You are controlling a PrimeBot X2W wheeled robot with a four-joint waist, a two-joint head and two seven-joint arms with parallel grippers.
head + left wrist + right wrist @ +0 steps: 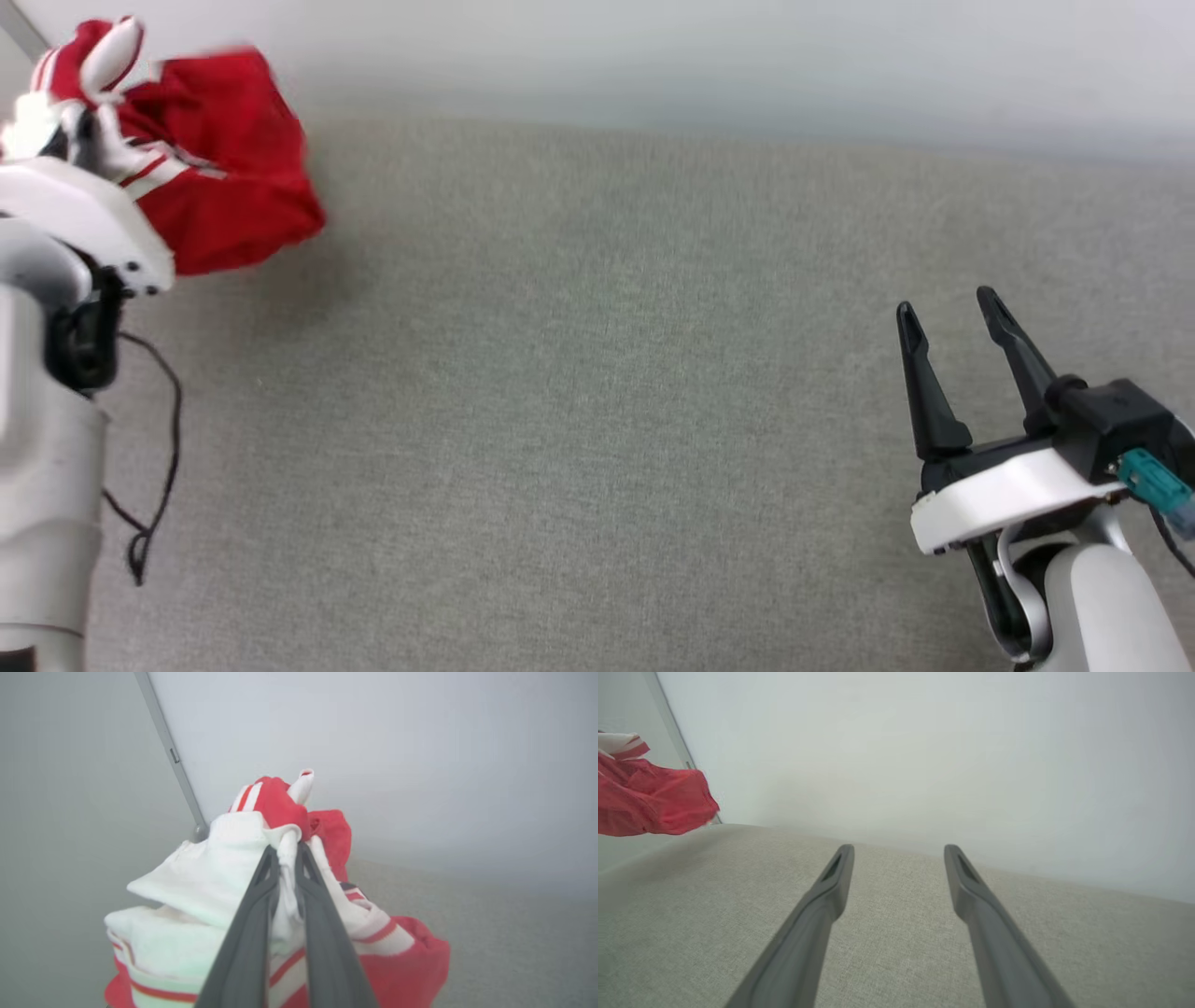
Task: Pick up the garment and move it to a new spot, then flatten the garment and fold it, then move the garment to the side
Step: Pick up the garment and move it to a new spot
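gripping bunched red garment, left fingers

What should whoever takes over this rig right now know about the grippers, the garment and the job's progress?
Left gripper: shut on a white fold of the garment.
Right gripper: open, empty, over the grey surface.
Garment: bunched, held up at the far left, apparently off the surface.
Done: the pick-up.
Left: set it down at a new spot, flatten it, fold it, move it aside.
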